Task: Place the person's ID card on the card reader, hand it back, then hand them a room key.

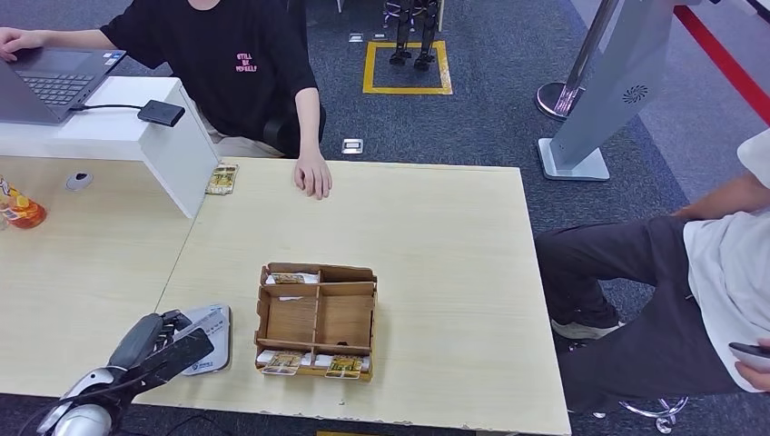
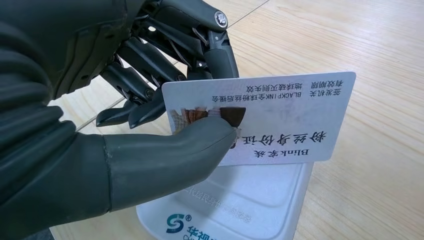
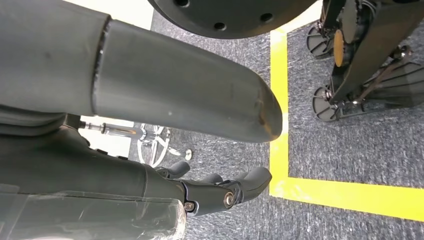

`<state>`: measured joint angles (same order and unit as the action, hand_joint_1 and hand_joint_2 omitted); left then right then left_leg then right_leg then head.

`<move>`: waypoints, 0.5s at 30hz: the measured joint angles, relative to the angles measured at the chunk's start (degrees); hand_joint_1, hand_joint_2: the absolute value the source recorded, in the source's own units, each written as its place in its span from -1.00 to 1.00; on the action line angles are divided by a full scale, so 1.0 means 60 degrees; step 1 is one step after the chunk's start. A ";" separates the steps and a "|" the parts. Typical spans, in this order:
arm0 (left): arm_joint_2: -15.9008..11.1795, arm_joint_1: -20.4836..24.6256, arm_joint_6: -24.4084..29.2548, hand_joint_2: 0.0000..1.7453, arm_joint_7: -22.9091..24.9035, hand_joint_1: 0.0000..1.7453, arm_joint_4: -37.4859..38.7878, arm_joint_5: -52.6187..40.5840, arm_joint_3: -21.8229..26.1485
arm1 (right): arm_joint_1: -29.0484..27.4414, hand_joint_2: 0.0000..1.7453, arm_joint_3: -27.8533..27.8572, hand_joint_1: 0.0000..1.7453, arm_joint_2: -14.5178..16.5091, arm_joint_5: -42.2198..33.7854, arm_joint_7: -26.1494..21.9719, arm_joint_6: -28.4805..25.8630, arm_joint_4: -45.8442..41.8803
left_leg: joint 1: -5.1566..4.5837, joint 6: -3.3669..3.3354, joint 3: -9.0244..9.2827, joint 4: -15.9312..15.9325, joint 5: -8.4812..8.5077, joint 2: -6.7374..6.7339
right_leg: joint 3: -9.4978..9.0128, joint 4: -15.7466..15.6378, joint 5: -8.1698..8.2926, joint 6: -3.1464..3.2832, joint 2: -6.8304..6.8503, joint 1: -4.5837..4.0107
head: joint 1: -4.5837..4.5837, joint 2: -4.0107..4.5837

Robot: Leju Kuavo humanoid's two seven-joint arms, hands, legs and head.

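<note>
My left hand point(image 2: 150, 100) pinches the white ID card point(image 2: 280, 115) between its thumb and fingers. The card is held on edge just above the white card reader point(image 2: 240, 205). From the head view, that left hand point(image 1: 159, 345) is at the near left of the table, over the card reader point(image 1: 213, 341). A wooden box point(image 1: 318, 320) with compartments stands beside the reader, and room key cards point(image 1: 313, 363) lie in its near slots. The person's hand point(image 1: 313, 174) rests on the far table edge. My right hand point(image 3: 175, 95) hangs over the floor, holding nothing, its fingers apart.
A white stand point(image 1: 163, 136) carrying a laptop point(image 1: 45, 82) occupies the far left, with a small card point(image 1: 222, 179) beside it. A bottle point(image 1: 23, 211) sits at the left edge. A second person point(image 1: 690, 272) sits at the table's right end.
</note>
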<state>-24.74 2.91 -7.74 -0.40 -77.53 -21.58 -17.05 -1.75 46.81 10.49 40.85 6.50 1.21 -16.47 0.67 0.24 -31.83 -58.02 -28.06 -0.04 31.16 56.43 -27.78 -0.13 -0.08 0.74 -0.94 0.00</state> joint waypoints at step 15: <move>0.0623 -0.0006 0.2504 1.00 0.0838 1.00 -0.0062 -0.4090 -0.0448 | 0.0154 -1.00 0.0485 -1.00 0.0015 0.0166 -0.0064 -0.0175 0.0100 | -0.0003 0.0000 -0.0004 -0.0001 -0.0001 0.0001 | 0.0002 -0.0001 0.0001 -0.0001 0.0001 0.0003 | 0.0001 0.0000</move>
<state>-21.01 2.87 7.28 4.63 -77.90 -46.13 -19.74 -0.82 49.72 10.58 41.84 6.11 0.16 -15.87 0.65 0.23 -31.86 -58.03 -28.06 -0.04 31.17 56.42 -27.78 -0.13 -0.08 0.76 -0.93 0.00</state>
